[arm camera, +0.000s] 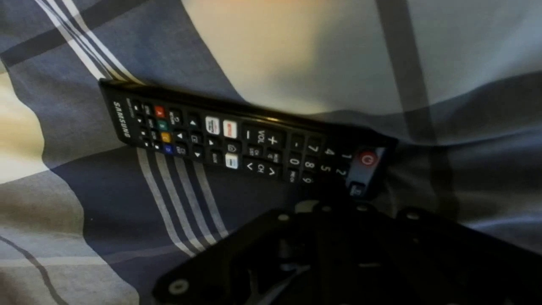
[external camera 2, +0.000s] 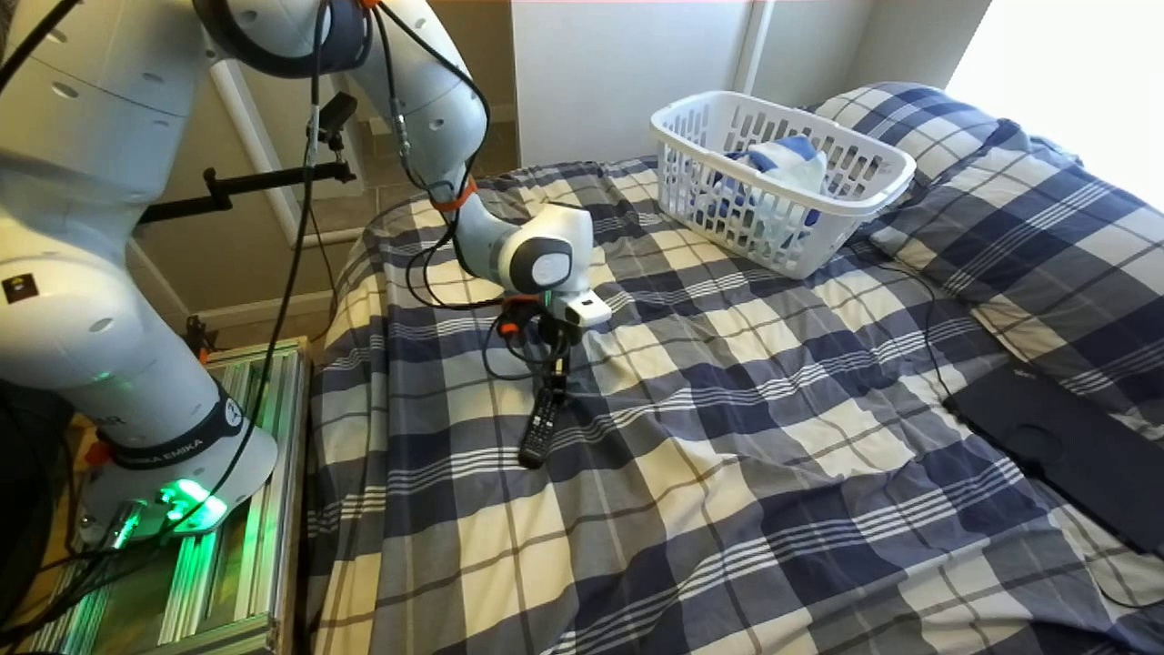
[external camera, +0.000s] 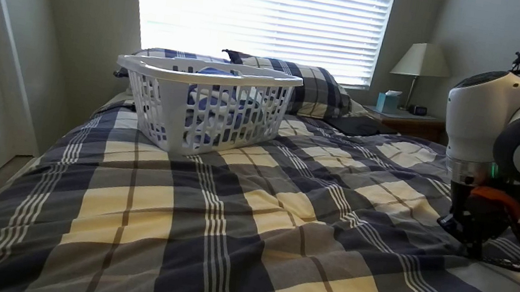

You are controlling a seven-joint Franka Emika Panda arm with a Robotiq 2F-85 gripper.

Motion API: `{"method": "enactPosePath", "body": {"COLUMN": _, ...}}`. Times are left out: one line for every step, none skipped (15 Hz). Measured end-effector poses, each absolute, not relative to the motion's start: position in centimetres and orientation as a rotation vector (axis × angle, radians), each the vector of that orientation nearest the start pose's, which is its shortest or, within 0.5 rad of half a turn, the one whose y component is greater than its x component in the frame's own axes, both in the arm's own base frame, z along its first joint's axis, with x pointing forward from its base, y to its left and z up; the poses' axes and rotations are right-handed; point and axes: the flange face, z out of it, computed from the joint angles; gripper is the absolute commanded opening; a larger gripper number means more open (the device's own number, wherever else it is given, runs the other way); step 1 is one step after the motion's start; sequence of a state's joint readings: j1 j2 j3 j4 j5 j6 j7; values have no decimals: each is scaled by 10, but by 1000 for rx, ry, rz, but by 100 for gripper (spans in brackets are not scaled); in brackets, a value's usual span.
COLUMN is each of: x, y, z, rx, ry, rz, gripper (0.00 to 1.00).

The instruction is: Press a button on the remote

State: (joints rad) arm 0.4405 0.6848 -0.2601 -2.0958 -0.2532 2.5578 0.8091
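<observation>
Navy plaid bedspread (external camera: 248,231), remote (arm camera: 241,137) atop, blinds (external camera: 263,14), lamp (external camera: 422,62)

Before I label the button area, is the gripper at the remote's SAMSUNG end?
No, the wrist view shows the gripper near the red power button, at the end opposite the SAMSUNG lettering.

A black Samsung remote (arm camera: 249,142) lies face-up on plaid cloth (arm camera: 305,55); the closed hand (arm camera: 329,191) hides some of its number keys (arm camera: 310,164).

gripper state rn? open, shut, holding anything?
Gripper: closed, nothing visible between the fingers; tips are over the number-key end of the remote, whether they touch it can't be told.
</observation>
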Motion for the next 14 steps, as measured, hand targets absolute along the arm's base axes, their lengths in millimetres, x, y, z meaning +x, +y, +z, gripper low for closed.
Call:
{"method": "enactPosePath", "body": {"x": 539, "y": 88, "z": 86, "rx": -3434, "ry": 653, "rz": 80, "gripper": 0}}
{"method": "enactPosePath", "body": {"x": 542, "y": 83, "z": 89, "rx": -3430, "ry": 683, "rz": 66, "gripper": 0}}
{"method": "enactPosePath", "body": {"x": 546, "y": 76, "z": 94, "rx": -3425, "ry": 716, "rz": 49, "gripper": 0}}
{"method": "enactPosePath", "body": {"x": 549, "y": 68, "z": 102, "rx": -3417, "ry": 748, "rz": 29, "gripper": 0}}
{"method": "enactPosePath", "body": {"x": 554, "y": 59, "z": 112, "rx": -3405, "ry": 782, "rz": 4, "gripper": 0}}
{"method": "enactPosePath", "body": {"x": 558, "y": 49, "z": 125, "rx": -3385, "ry": 816, "rz": -28, "gripper": 0}}
{"method": "enactPosePath", "body": {"x": 560, "y": 41, "z": 139, "rx": -3362, "ry": 848, "rz": -56, "gripper": 0}}
{"method": "enactPosePath", "body": {"x": 562, "y": 32, "z": 153, "rx": -3336, "ry": 879, "rz": -82, "gripper": 0}}
{"method": "enactPosePath", "body": {"x": 562, "y": 24, "z": 168, "rx": -3310, "ry": 904, "rz": -104, "gripper": 0}}
{"method": "enactPosePath", "body": {"x": 561, "y": 17, "z": 181, "rx": -3285, "ry": 911, "rz": -124, "gripper": 26}}
{"method": "enactPosePath", "body": {"x": 558, "y": 12, "z": 195, "rx": -3254, "ry": 901, "rz": -142, "gripper": 27}}
{"method": "enactPosePath", "body": {"x": 555, "y": 9, "z": 208, "rx": -3215, "ry": 887, "rz": -152, "gripper": 33}}
{"method": "enactPosePath", "body": {"x": 551, "y": 7, "z": 221, "rx": -3174, "ry": 866, "rz": -157, "gripper": 40}}
{"method": "enactPosePath", "body": {"x": 546, "y": 6, "z": 233, "rx": -3134, "ry": 841, "rz": -164, "gripper": 46}}
